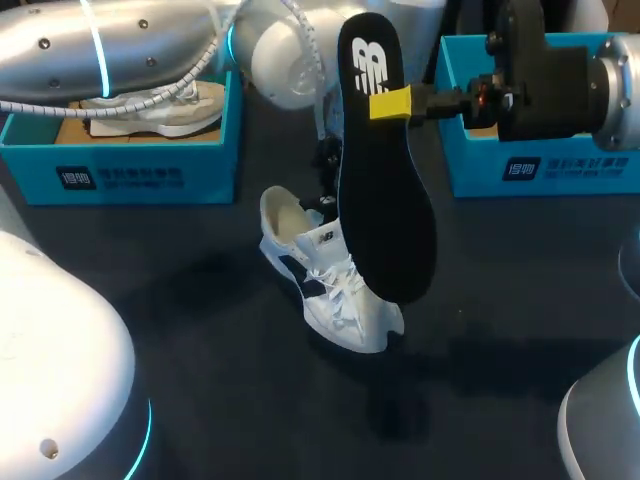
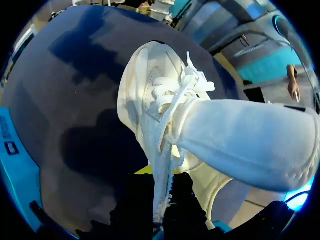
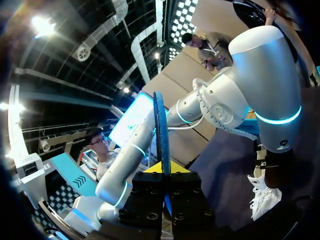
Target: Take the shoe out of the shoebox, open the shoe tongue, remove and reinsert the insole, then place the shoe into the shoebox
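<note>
Holding the removed insole (image 1: 385,170) upright at frame centre, the right gripper's (image 1: 392,104) fingers clamp its edge. The left gripper's (image 2: 158,175) fingers pinch the shoe (image 1: 330,285), which rests on the table (image 1: 200,330) just below. Reinsertion comes next and calls for lowering the insole toe-first into the shoe's opening.

Head cam: fixed high behind the robot, tilted down, takes in most of the worktop (image 1: 200,380) at mid distance, shoe (image 1: 330,285) near centre. Left wrist cam: pointing down, very close on the shoe, toe end away from the lens, worktop behind it. Right wrist cam: raised and tilted up, edge-on to the insole (image 3: 161,125), shoe small and low beside the other arm. Overlap: shoe in all three, insole in head and right wrist.
</note>
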Available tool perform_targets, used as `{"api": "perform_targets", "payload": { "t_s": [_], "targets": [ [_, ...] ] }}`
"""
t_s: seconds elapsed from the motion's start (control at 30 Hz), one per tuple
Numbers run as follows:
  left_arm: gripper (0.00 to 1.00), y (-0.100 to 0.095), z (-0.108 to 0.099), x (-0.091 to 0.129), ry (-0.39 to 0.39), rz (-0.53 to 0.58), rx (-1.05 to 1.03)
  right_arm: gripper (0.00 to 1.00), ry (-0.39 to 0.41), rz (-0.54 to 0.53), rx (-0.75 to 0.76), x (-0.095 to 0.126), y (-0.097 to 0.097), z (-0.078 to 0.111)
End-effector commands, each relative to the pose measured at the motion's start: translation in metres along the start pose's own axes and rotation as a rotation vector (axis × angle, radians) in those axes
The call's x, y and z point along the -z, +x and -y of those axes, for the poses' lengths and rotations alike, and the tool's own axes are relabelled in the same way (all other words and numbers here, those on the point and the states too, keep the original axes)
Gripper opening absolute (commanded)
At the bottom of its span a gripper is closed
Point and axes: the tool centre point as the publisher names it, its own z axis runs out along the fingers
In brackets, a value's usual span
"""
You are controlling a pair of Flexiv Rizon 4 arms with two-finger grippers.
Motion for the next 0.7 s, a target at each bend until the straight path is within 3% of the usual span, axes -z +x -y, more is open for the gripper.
{"api": "perform_targets", "payload": {
  "t_s": [0.03, 0.07, 0.1, 0.13, 0.7],
  "targets": [
    [0.0, 0.0024, 0.0056, 0.0001, -0.241, 0.127, -0.042, 0.0, 0.0, 0.003, -0.002, -0.0029, 0.0001, -0.0005],
    [0.0, -0.0005, 0.0068, -0.0017, -0.245, 0.147, 0.08, 0.0, 0.0, 0.003, -0.002, -0.0029, 0.0001, -0.0005],
    [0.0, -0.0011, 0.0068, -0.0022, -0.182, 0.138, 0.147, 0.0, 0.0, 0.003, -0.002, -0.0029, 0.0001, -0.0005],
    [0.0, 0.0002, 0.007, -0.0041, -0.191, 0.157, 0.263, 0.0, 0.0, 0.003, -0.002, -0.0029, 0.0001, -0.0005],
    [0.0, 0.0002, 0.007, -0.0041, -0.191, 0.157, 0.263, 0.0, 0.0, 0.003, -0.002, -0.0029, 0.0001, -0.0005]
  ]
}}
